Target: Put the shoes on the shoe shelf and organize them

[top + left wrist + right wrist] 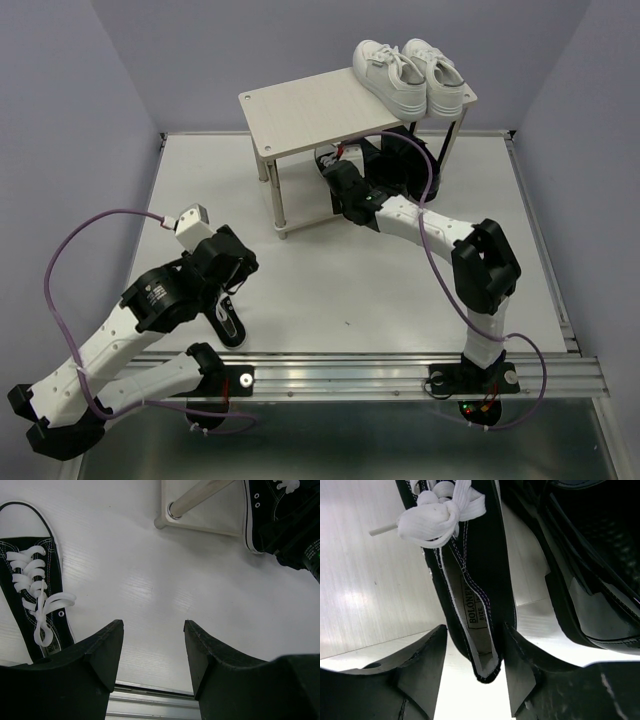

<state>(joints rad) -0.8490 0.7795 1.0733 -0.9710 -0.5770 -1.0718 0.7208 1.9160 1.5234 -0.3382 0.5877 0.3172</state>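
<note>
Right gripper (pixel 474 652) is in under the shoe shelf (pixel 300 115), jaws spread to either side of the heel of a black canvas sneaker (pixel 470 570) on the lower board. Its long axis runs straight away from me, heel at my fingers, laces leading off toward the toe, with a glossy black loafer (pixel 600 580) just beside it. Left gripper (pixel 152 630) hangs over the table (pixel 150 580), jaws spread on nothing, with the second canvas sneaker (pixel 35 600) flat on the table to its left, toe away from the near edge. White sneakers (pixel 410 75) sit side by side on the top board's right end.
</note>
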